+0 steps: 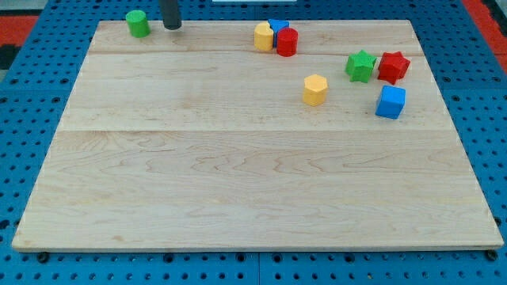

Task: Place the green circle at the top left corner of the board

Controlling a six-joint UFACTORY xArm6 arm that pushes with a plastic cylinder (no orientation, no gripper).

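The green circle [138, 23] stands near the top left corner of the surface [238, 182], close to its top edge. My tip [172, 26] rests just to the view's right of it, with a small gap between them. There are no jaws on this arm, only the dark rod.

Further right along the top edge, a yellow block [264, 37], a blue block [278, 27] and a red block [287, 42] crowd together, touching. A yellow hexagon [315, 89] sits alone below them. At the view's right, a green star [360, 66] stands just beside a red star [393, 66], with a blue cube [390, 102] below.
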